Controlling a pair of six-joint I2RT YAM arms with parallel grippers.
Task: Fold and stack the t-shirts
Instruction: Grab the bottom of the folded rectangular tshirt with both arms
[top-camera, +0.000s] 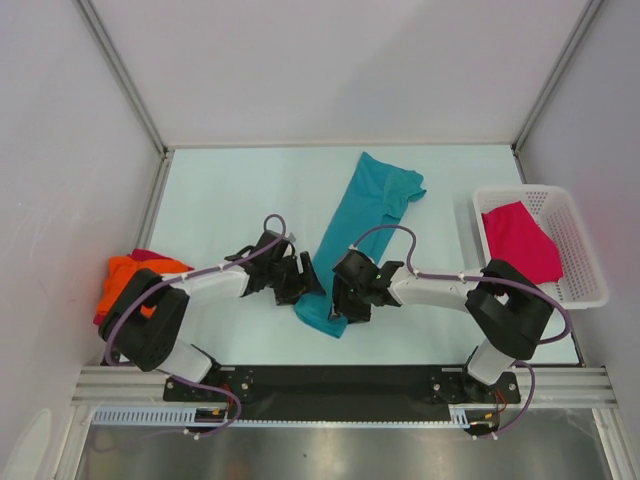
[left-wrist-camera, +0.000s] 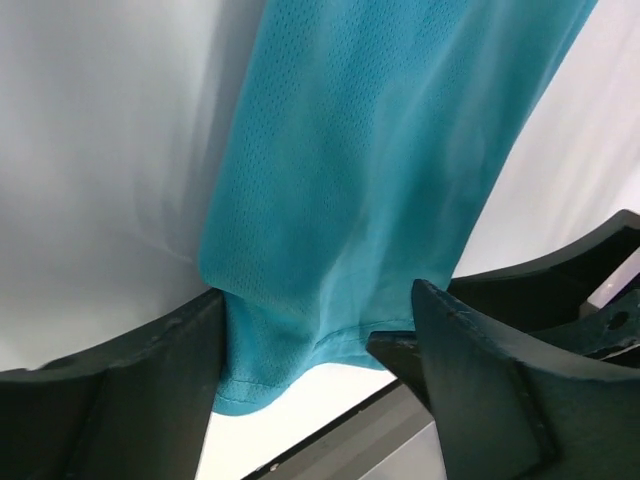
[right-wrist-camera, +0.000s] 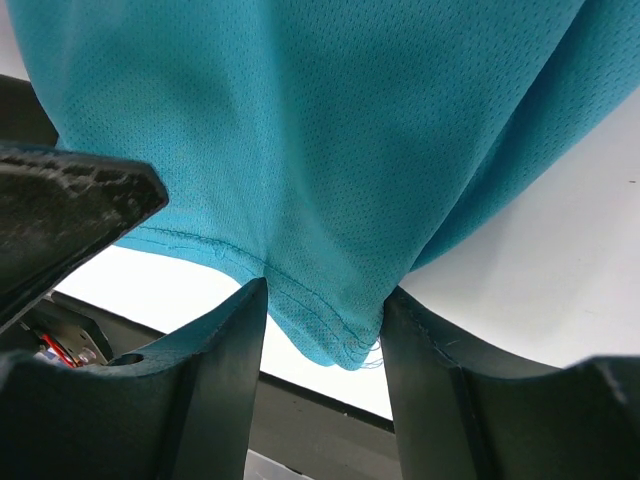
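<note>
Teal mesh t-shirt (top-camera: 365, 215) is laid at bench (top-camera: 230, 200) centre, hem (left-wrist-camera: 260, 375) at 6 o'clock. Hem is between right claw's fingers, not yet clamped; left claw (left-wrist-camera: 318, 330) is spread (nothing gripped), so lifting could leave the cloth behind.

The teal t-shirt (right-wrist-camera: 330, 130) is fine mesh cloth, matt. The right gripper (right-wrist-camera: 322, 310) has matt, grainy plastic fingers (right-wrist-camera: 215, 390). The table (top-camera: 230, 200) looks smooth, faintly glossy.

I see a teal cloth t-shirt (top-camera: 365, 215), plain, in a fine pinhole mesh. Right of it is a magenta-pink cloth shirt (top-camera: 520, 240), and left of it an orange cloth shirt (top-camera: 120, 280).
</note>
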